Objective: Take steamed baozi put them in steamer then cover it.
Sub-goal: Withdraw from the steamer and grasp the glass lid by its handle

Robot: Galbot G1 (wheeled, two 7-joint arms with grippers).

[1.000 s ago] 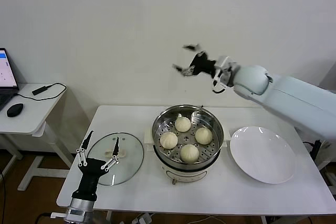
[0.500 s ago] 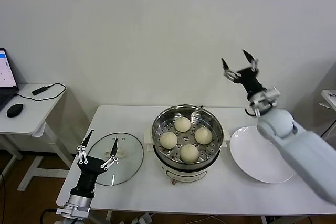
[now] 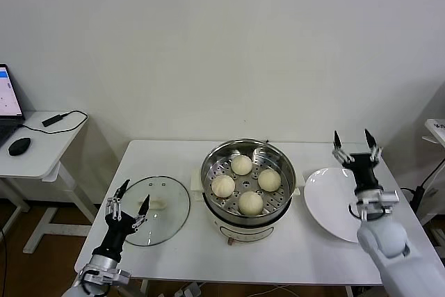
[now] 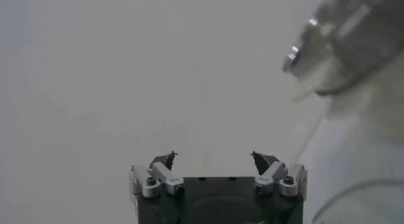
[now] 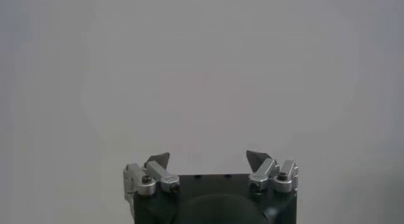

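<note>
Baozi (image 3: 243, 183) loading done: I'm seeing all four sitting in steamer (image 3: 248, 203). Cover (image 3: 154, 209) lying on surface (image 3: 313, 255) beside it, lidding remaining. Left gripper (image 3: 128, 198) hovering near cover, right gripper (image 3: 354, 145) over plate (image 3: 348, 206); both fingers gaping wide, holding nothing.

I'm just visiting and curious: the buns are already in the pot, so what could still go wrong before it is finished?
1. The glass lid lies flat on the table near its front-left corner; a poor grab by the open left gripper might push it toward the edge.
2. The four baozi sit domed in the steamer; a lid lowered off-centre could catch the rim or sit tilted.
3. The open right gripper stands over the white plate; a low move could knock it.
</note>
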